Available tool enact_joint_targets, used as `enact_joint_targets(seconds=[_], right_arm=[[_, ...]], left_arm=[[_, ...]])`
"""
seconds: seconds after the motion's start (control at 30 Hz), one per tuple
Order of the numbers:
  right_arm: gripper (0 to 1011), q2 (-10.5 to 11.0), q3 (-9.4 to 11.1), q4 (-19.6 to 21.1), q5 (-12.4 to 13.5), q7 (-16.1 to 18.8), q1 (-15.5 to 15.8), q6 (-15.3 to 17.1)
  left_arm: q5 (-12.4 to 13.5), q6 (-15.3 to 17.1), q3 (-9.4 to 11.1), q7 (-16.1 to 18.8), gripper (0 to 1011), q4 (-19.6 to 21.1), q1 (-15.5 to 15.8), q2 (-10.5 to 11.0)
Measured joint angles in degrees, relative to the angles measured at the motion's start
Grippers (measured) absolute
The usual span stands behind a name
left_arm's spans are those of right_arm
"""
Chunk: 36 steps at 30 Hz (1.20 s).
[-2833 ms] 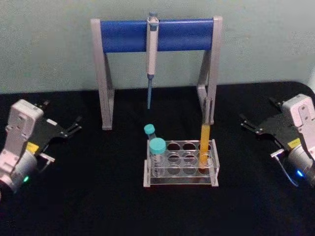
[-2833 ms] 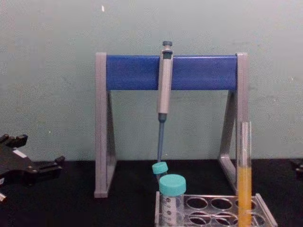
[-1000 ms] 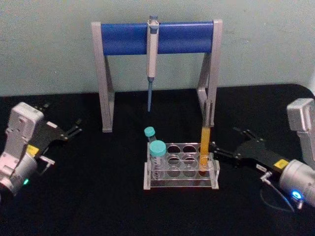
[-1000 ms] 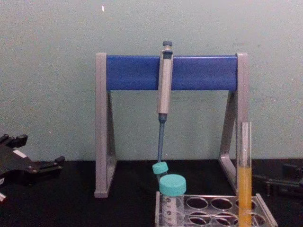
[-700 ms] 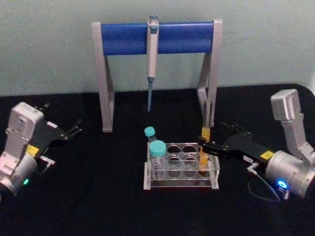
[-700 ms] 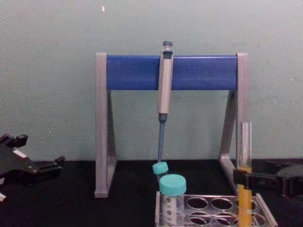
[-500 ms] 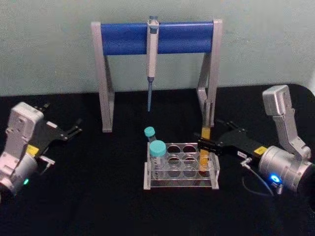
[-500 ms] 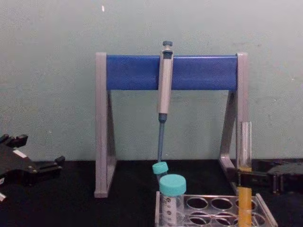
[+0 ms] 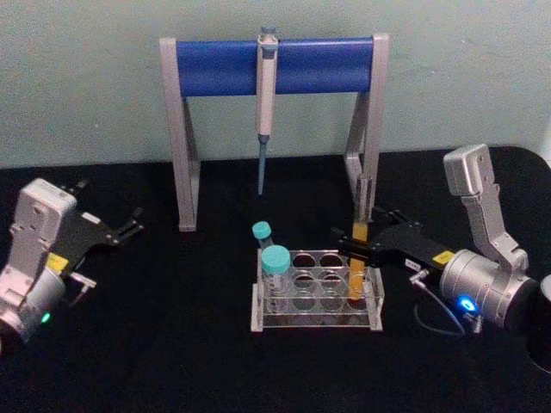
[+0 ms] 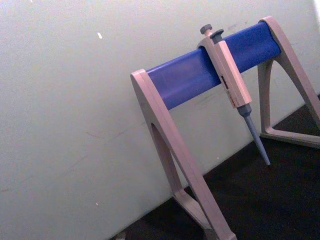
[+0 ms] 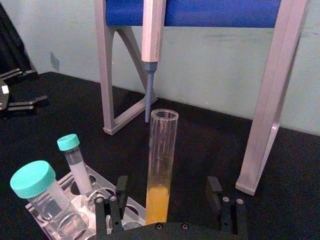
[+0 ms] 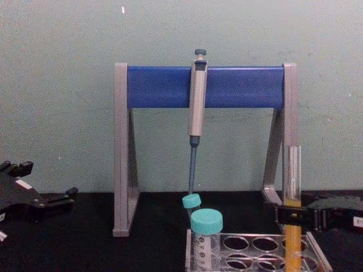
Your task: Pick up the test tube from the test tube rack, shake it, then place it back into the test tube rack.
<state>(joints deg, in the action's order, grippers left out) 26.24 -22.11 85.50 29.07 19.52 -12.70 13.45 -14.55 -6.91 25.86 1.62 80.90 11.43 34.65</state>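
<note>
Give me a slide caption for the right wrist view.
Open right gripper straddles the test tube standing in the test tube rack; left gripper parked.

No text, number or brand is legible anywhere. On the left gripper [image 9: 131, 227], a yellow sticker [image 9: 57, 258], print too small to read. Chest view: a white label [image 12: 21, 185] on that gripper, also unreadable. On the right gripper [image 9: 349, 243], a matching sticker [image 9: 441, 256], likewise too small. A dark marking strip [image 10: 227, 89] runs down the pipette [image 10: 231, 75] body on the far stand; nothing decipherable.
</note>
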Motion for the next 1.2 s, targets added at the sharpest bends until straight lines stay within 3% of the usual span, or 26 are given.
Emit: enact_joint_targets(seconds=[0.33, 0.47, 0.83, 0.9, 1.2], right_arm=[[1000, 0.12, 0.04, 0.04, 0.02, 0.00, 0.00, -0.05], [944, 0.14, 0.04, 0.05, 0.04, 0.00, 0.00, -0.07], [646, 0.20, 0.04, 0.12, 0.08, 0.02, 0.06, -0.11], [544, 0.21, 0.04, 0.13, 0.08, 0.02, 0.07, -0.12], [275, 0.24, 0.04, 0.14, 0.17, 0.05, 0.10, -0.14]], left_arm=[[0.00, 0.00, 0.00, 0.00, 1001, 0.00, 0.00, 0.00], [0.00, 0.00, 0.00, 0.00, 1001, 0.00, 0.00, 0.00], [0.00, 0.00, 0.00, 0.00, 1001, 0.00, 0.00, 0.00], [0.00, 0.00, 0.00, 0.00, 1001, 0.00, 0.00, 0.00], [0.00, 0.00, 0.00, 0.00, 1001, 0.00, 0.00, 0.00]])
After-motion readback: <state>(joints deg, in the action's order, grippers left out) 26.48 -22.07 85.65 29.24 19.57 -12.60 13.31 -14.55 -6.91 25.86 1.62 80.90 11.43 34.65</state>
